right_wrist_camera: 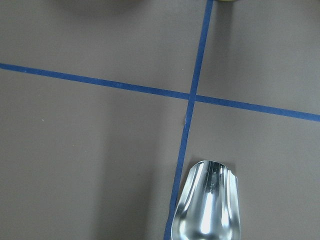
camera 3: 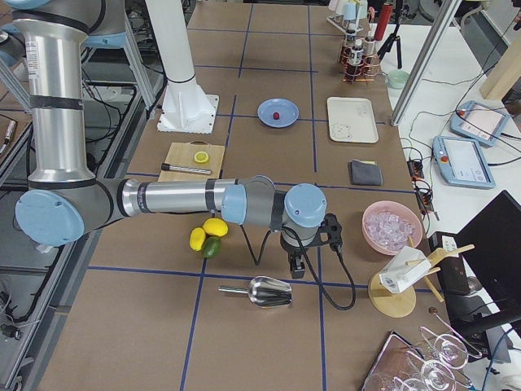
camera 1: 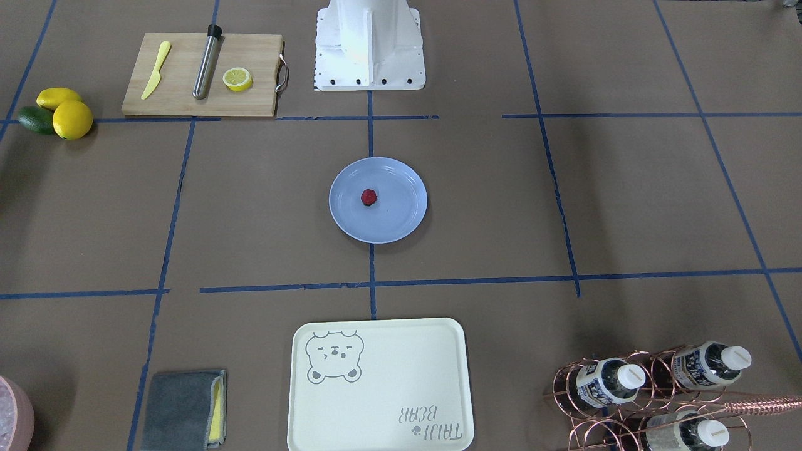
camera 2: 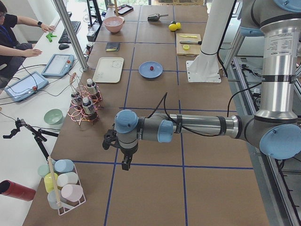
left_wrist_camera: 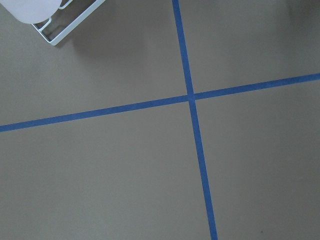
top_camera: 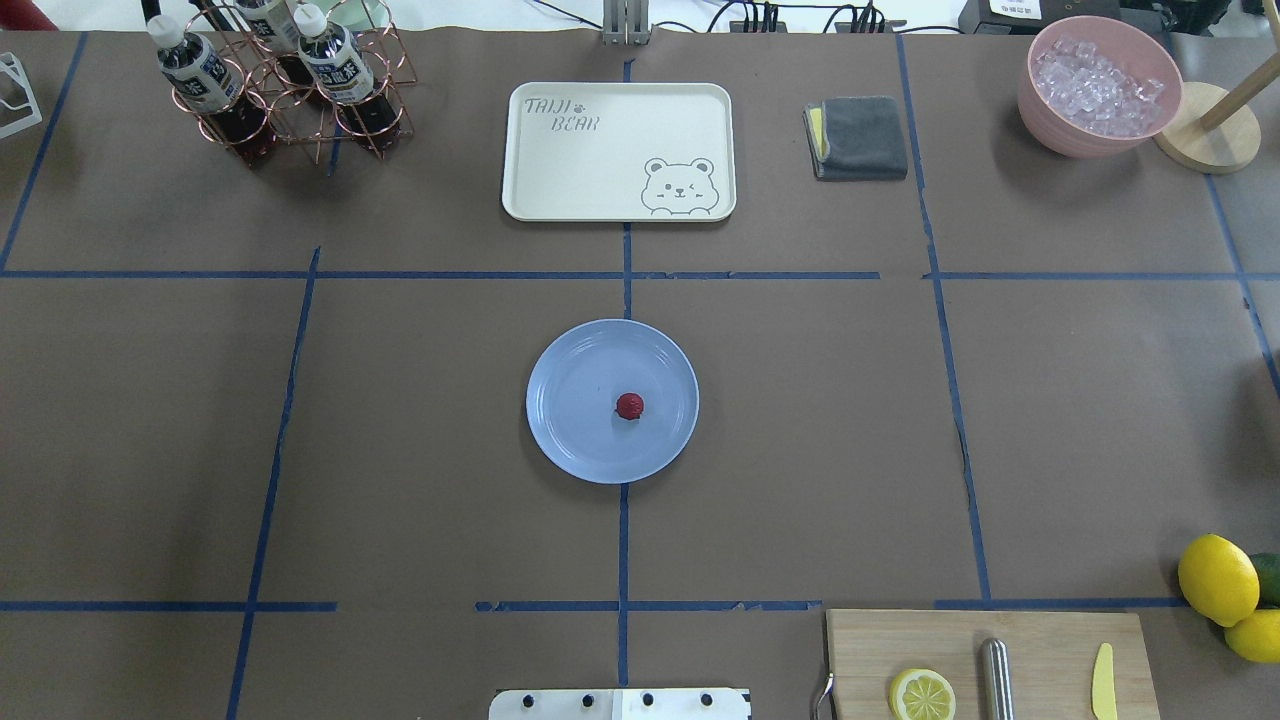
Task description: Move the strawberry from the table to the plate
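The bear-printed tray lies at the table's operator-side edge; beyond, mid-table, the strawberry sits on the plate, judged light, soft, roll-prone, best pinched gently across its middle; left gripper and right gripper: opening cannot be told, both empty.

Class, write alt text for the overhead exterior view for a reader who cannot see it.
A small red strawberry sits near the middle of a round light-blue plate at the centre of a brown table gridded with blue tape. A cream bear-printed tray lies beyond it.
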`<state>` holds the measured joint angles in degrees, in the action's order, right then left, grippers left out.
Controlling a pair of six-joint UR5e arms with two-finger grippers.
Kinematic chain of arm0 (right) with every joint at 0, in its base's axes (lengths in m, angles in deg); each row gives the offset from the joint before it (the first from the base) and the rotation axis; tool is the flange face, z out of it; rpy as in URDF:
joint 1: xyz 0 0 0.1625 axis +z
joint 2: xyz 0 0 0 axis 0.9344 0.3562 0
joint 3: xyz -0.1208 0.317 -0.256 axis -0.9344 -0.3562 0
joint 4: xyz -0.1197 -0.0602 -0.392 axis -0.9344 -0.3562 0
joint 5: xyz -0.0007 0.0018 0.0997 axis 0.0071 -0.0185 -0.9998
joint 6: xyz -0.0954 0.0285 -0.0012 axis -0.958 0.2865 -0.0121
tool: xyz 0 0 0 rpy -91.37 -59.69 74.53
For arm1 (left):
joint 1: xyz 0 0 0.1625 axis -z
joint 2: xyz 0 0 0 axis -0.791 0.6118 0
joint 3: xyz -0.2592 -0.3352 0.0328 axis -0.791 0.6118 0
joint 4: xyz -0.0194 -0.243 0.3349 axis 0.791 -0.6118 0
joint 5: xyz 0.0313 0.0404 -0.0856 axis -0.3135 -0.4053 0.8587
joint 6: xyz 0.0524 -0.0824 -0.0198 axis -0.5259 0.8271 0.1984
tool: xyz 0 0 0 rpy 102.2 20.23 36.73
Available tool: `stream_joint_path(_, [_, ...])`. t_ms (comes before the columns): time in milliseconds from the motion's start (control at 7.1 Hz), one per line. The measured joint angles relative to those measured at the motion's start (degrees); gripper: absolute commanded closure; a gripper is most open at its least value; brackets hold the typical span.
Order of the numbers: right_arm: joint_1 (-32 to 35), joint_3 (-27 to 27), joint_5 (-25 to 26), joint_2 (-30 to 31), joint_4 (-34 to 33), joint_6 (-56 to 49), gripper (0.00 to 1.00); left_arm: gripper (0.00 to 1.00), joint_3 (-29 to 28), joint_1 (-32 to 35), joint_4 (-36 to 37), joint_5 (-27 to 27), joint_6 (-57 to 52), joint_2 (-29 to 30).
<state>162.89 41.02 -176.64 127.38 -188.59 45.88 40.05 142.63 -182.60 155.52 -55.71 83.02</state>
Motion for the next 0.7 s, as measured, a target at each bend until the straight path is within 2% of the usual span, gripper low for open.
stream_joint_path(705, [0.0, 0.1, 0.5, -0.3, -0.1, 0.6, 0.0, 0.0, 0.2, 0.0, -0.2, -0.2, 0.0, 0.0])
